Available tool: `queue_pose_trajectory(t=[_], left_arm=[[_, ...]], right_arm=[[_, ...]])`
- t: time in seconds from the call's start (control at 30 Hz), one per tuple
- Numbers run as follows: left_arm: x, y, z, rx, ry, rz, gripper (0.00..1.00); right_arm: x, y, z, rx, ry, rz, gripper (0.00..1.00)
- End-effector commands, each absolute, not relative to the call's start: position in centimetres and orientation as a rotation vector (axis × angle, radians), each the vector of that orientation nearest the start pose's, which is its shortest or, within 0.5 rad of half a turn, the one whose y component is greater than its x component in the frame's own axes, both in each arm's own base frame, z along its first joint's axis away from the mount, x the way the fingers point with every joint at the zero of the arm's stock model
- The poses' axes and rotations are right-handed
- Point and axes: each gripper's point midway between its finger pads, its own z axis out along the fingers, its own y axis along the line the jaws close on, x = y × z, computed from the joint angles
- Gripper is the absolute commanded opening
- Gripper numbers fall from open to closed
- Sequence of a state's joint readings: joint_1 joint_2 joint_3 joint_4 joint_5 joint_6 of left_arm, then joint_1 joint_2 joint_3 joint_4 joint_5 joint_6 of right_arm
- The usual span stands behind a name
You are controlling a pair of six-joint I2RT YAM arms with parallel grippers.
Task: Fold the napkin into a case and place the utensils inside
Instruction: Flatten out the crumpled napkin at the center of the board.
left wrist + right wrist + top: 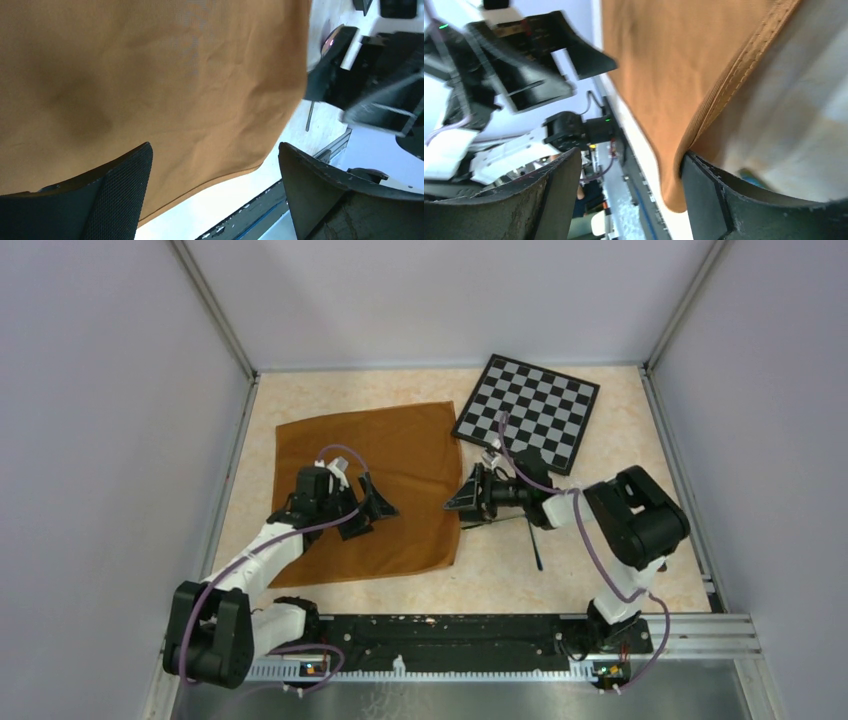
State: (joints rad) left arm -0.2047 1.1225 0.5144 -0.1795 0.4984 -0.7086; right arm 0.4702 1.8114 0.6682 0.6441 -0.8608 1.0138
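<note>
Left pincer (372, 508) and right pincer (463, 498) face each other, jaws spread wide.

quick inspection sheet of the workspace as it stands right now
surface: beige marbled tabletop, nothing spilled
job's things: napkin spread flat, not folded; utensils lying on the tabletop to its right
clutter: checkered board at the far right
grippers: left gripper open above the napkin; right gripper open at the napkin's right hem
cables: purple cables looped along both arms
surroundings: pale walls, metal frame posts, rail at the near edge
</note>
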Motion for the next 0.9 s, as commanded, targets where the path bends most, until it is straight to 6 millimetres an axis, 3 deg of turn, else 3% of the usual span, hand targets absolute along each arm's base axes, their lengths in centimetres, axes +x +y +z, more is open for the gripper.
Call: queue_pose_trajectory(t=[0.0, 0.13, 0.2, 0.27, 0.33, 0.37, 0.43, 0.47, 0.57, 0.63, 0.77, 0.87], left_arm=[[26.0, -16.3, 10.1, -0.328, 2.393, -1.006, 0.99], [26.2, -16.3, 10.9, -0.306, 2.390, -1.000, 0.99], [26.2, -16.2, 11.3, -0.293, 2.387, -0.987, 0.99], [26.5, -15.9, 11.8, -0.282, 2.376, -0.966, 0.99], [26.7, -15.6, 12.0, -0.279, 2.370, -0.931, 0.99], [26.8, -15.4, 12.1, -0.273, 2.372, -0.919, 0.99], [27.0, -15.2, 12.3, -0.259, 2.386, -0.895, 0.99], [27.0, -15.1, 12.4, -0.253, 2.397, -0.883, 0.99], [27.2, -14.9, 13.3, -0.234, 2.401, -0.854, 0.99], [27.0, -14.6, 13.8, -0.229, 2.402, -0.835, 0.99], [26.2, -12.9, 14.4, -0.211, 2.403, -0.709, 0.99], [26.5, -12.3, 14.5, -0.195, 2.369, -0.661, 0.99]], right_arm=[[24.6, 31.5, 16.9, -0.141, 2.116, 1.866, 0.70], [22.1, 29.9, 18.8, -0.117, 2.127, 1.862, 0.70], [21.4, 28.4, 19.0, -0.091, 2.161, 1.760, 0.70], [22.3, 26.2, 18.5, -0.036, 2.186, 1.527, 0.72], [23.1, 22.6, 15.1, 0.000, 2.350, 1.107, 0.75], [24.0, 21.2, 14.6, -0.012, 2.363, 0.956, 0.75], [23.6, 19.8, 12.7, -0.055, 2.464, 0.810, 0.73], [23.2, 19.9, 11.9, -0.065, 2.507, 0.810, 0.72], [20.9, 23.0, 10.3, -0.107, 2.587, 0.986, 0.70], [20.1, 24.2, 9.1, -0.071, 2.646, 0.974, 0.70], [20.4, 24.6, 7.3, 0.056, 2.664, 0.931, 0.70], [21.4, 24.7, 6.6, 0.032, 2.641, 0.903, 0.64]])
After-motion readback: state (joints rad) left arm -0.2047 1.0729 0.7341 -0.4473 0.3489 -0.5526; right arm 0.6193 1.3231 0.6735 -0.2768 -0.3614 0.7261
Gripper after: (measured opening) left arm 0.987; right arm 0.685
